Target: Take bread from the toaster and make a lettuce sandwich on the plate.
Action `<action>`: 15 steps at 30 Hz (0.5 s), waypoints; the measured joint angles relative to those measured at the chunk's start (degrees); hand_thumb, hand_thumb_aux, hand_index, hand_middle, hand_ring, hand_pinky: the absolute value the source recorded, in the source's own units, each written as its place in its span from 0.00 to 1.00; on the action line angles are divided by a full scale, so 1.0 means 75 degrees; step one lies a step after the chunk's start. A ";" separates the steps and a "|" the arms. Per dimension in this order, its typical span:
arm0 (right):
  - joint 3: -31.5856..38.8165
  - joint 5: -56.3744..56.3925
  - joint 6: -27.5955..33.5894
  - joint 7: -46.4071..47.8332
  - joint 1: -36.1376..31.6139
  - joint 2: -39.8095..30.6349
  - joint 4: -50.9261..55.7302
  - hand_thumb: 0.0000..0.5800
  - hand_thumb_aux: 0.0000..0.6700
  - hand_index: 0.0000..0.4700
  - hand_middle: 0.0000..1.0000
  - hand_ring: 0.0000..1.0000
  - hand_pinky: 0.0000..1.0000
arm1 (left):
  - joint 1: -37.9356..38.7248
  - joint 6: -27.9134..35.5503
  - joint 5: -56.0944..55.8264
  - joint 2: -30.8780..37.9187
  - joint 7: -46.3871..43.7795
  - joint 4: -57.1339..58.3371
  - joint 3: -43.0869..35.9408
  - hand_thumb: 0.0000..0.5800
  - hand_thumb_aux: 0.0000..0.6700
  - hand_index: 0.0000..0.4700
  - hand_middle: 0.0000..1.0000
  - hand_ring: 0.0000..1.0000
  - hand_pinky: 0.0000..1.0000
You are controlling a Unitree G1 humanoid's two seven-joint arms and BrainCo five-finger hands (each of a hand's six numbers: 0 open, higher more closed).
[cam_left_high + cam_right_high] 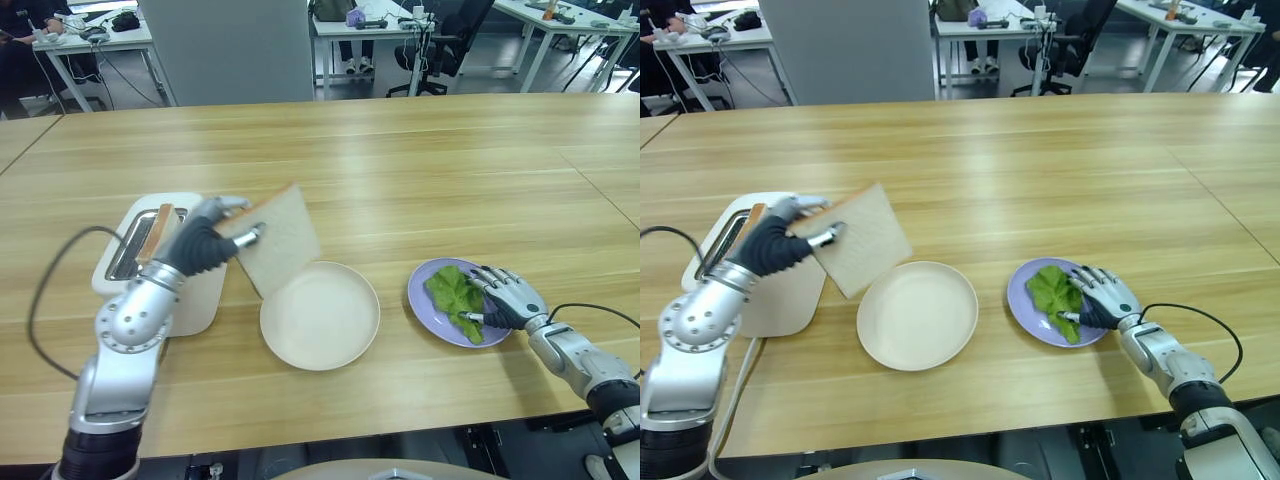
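right hand [508, 299] grips lettuce [450, 290] | left hand [203, 242] holds bread [287, 238] beside cream plate [320, 335] rim

table: big light wooden plank tabletop [420, 160] | right behind: tall grey partition panel [225, 50] | further back: white metal-legged desks [560, 22], black office chair [450, 40] | floor: plain grey [490, 82]

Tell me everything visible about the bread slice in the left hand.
The bread slice is pale and roughly square, with a thin brown crust along its top edge, and looks whole. The left hand grips its left edge, holding it tilted, broad face to the camera, between the toaster and the cream plate. Its lower corner is near the plate's rim; contact there can't be judged.
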 measured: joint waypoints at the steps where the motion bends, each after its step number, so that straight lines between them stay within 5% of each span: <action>1: 0.0069 0.0020 -0.0009 -0.0066 -0.0033 0.0006 0.0031 1.00 1.00 0.98 0.00 0.00 0.00 | -0.0006 -0.0010 0.0126 0.0001 -0.0033 0.0238 -0.0201 1.00 1.00 0.98 1.00 1.00 1.00; 6: 0.0258 0.0247 -0.0133 -0.0296 -0.0145 0.0002 0.0119 1.00 1.00 0.98 0.00 0.00 0.00 | -0.0185 -0.0188 0.0912 0.0022 -0.0128 0.1811 -0.1287 1.00 1.00 0.98 1.00 1.00 1.00; 7: 0.0293 0.0292 -0.0172 -0.0373 -0.0142 -0.0004 0.0102 1.00 1.00 0.98 0.00 0.00 0.00 | -0.0249 -0.0277 0.1098 0.0021 -0.0121 0.2166 -0.1525 0.93 0.73 0.71 1.00 1.00 1.00; 8: 0.0303 0.0317 -0.0215 -0.0407 -0.0140 -0.0008 0.0084 1.00 1.00 0.98 0.00 0.00 0.00 | -0.0292 -0.0329 0.1228 0.0019 -0.0114 0.2400 -0.1670 0.80 0.56 0.55 1.00 1.00 1.00; 9: 0.0310 0.0347 -0.0257 -0.0466 -0.0104 -0.0032 0.0026 1.00 1.00 0.98 0.00 0.00 0.00 | -0.0392 -0.0431 0.1402 0.0014 -0.0044 0.2661 -0.1819 0.08 0.04 0.04 0.96 0.96 0.96; 10: 0.0313 0.0408 -0.0301 -0.0543 -0.0061 -0.0060 -0.0058 1.00 1.00 0.98 0.00 0.00 0.00 | -0.0529 -0.0524 0.1568 0.0014 0.0012 0.2893 -0.1942 0.08 0.04 0.04 0.96 0.96 0.96; 11: 0.0312 0.0454 -0.0358 -0.0635 -0.0023 -0.0092 -0.0196 1.00 1.00 0.98 0.00 0.00 0.00 | -0.0671 -0.0640 0.1828 0.0015 0.0132 0.3173 -0.2103 0.00 0.00 0.00 0.45 0.45 0.45; 12: 0.0306 0.0473 -0.0391 -0.0734 0.0010 -0.0112 -0.0356 1.00 1.00 0.98 0.00 0.00 0.00 | -0.0797 -0.0766 0.2077 0.0012 0.0276 0.3457 -0.2274 0.00 0.00 0.00 0.45 0.45 0.45; 13: 0.0301 0.0485 -0.0432 -0.0843 0.0046 -0.0150 -0.0558 1.00 1.00 0.98 0.00 0.00 0.00 | -0.0932 -0.0903 0.2367 0.0006 0.0455 0.3751 -0.2470 0.00 0.00 0.00 0.00 0.00 0.00; 15: 0.0259 0.0534 -0.0498 -0.0978 0.0117 -0.0216 -0.0924 1.00 1.00 0.98 0.00 0.00 0.00 | -0.1086 -0.1103 0.2828 -0.0001 0.0780 0.4106 -0.2739 0.00 0.00 0.00 0.00 0.00 0.00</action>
